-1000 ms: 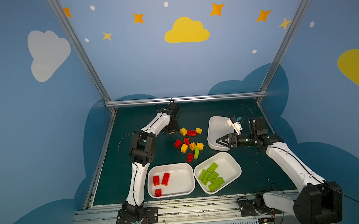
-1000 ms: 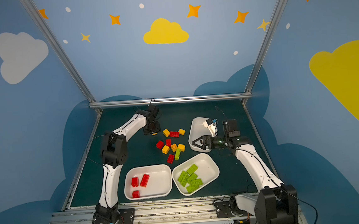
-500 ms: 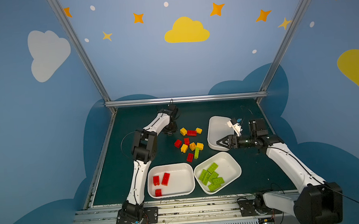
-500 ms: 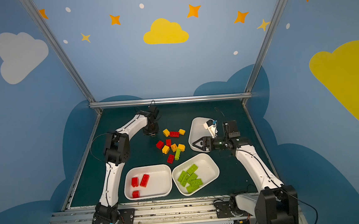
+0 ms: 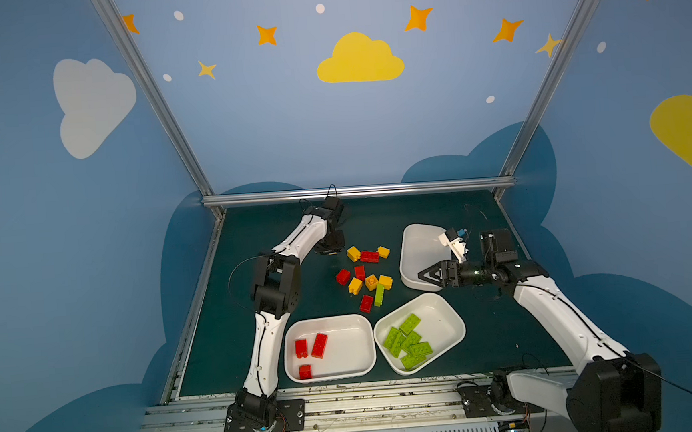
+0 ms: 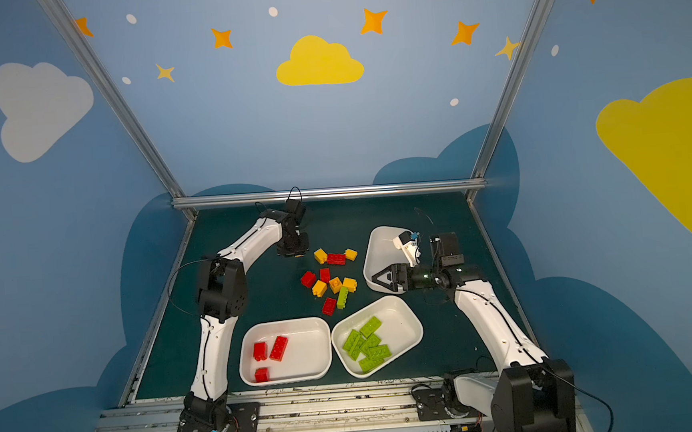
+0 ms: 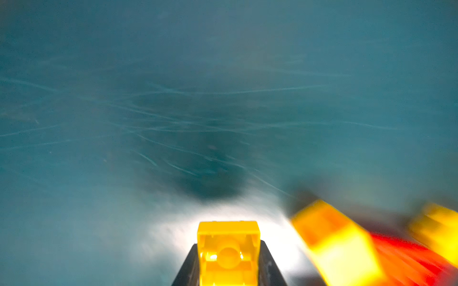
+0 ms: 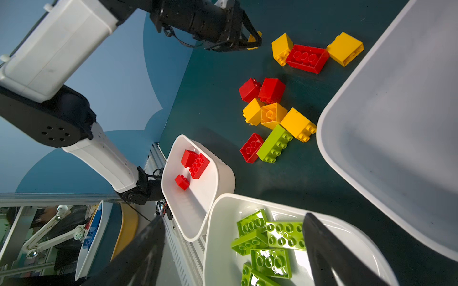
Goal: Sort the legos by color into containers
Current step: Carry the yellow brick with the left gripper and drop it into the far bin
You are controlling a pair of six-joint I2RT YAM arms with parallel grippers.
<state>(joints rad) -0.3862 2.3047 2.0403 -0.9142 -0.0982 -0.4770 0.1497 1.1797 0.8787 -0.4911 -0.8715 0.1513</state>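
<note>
My left gripper (image 5: 331,252) points down at the mat's far left and is shut on a yellow lego (image 7: 228,250), whose hollow underside shows between the black fingers (image 7: 269,265). The right wrist view shows that gripper (image 8: 252,42) beside the loose legos (image 5: 365,276), a red, yellow and green cluster mid-mat. Three white containers: one (image 5: 362,323) with three red legos (image 5: 319,345), one (image 5: 451,316) with several green legos (image 5: 409,341), one (image 5: 414,235) empty. My right gripper (image 5: 424,276) hangs open and empty over the empty container's near rim.
Metal rails (image 5: 359,191) and blue walls border the dark green mat (image 5: 254,240). The containers with red and green legos sit side by side at the front edge. A yellow, a red and a yellow brick (image 6: 336,257) lie just right of my left gripper.
My left gripper has closed on the yellow lego. The left wrist view is blurred by motion. The right arm has stayed put, still open.
</note>
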